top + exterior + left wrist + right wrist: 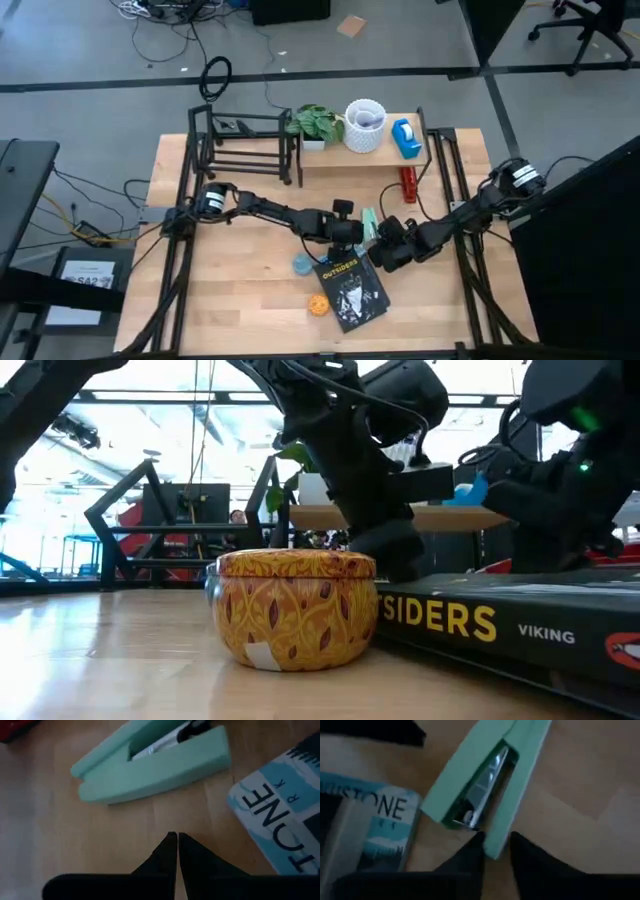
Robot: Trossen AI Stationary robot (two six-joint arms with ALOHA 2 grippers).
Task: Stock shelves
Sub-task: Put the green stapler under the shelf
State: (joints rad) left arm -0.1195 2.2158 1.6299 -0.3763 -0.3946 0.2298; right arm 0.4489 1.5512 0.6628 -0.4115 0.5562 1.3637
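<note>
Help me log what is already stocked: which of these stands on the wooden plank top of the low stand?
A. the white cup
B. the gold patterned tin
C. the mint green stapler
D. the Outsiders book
A: in the high view the white cup stands on the plank top, between a potted plant and a blue tape dispenser.

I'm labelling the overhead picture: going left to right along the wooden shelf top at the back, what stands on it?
Potted plant → white cup → blue tape dispenser, all on the shelf top. The black rod rack stands to the left of that shelf.
</note>
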